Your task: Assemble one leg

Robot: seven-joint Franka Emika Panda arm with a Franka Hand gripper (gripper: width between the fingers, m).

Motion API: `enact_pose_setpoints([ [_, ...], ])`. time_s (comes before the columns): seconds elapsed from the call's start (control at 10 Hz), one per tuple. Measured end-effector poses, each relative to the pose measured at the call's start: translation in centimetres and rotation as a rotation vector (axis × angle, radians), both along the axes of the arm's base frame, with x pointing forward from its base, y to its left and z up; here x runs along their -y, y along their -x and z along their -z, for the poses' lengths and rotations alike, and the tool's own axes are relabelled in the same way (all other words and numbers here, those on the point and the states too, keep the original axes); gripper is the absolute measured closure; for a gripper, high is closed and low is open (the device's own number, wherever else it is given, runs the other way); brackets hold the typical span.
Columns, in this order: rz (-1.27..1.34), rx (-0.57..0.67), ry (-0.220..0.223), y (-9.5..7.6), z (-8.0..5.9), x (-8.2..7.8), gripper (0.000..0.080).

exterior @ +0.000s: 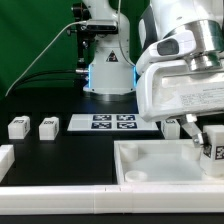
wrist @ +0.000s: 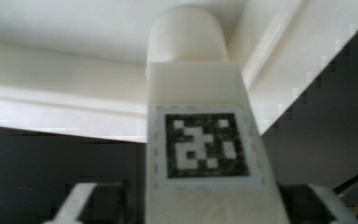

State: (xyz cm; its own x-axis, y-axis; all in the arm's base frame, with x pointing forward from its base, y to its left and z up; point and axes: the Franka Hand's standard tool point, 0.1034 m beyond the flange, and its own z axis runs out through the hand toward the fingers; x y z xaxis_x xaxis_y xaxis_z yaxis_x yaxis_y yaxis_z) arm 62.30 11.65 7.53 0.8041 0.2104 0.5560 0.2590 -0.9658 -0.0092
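My gripper (exterior: 206,140) is shut on a leg (wrist: 202,110), a white peg with a black-and-white tag, and holds it at the near right corner of the large white tray (exterior: 150,160). In the wrist view the leg fills the middle of the picture between the two fingers (wrist: 83,205), its rounded end against the tray's white wall (wrist: 69,90). In the exterior view most of that leg (exterior: 214,150) shows below the arm. Two more legs (exterior: 18,127) (exterior: 48,126) stand on the black table at the exterior view's left.
The marker board (exterior: 113,122) lies on the table behind the tray. The robot's base (exterior: 108,75) stands behind it. A white block (exterior: 5,158) sits at the left edge, and a white rail (exterior: 60,190) runs along the front.
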Motion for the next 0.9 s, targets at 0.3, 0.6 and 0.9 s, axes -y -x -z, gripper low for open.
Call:
enact_pose_setpoints([
  [0.3,0.001,0.002,0.001,-0.1,-0.2,0.2,0.0174],
  [0.6,-0.003,0.001,0.007,-0.3,-0.9,0.5,0.0154],
  [0.9,-0.01,-0.006,0.018,-0.6,-2.5,1.0,0.0151],
])
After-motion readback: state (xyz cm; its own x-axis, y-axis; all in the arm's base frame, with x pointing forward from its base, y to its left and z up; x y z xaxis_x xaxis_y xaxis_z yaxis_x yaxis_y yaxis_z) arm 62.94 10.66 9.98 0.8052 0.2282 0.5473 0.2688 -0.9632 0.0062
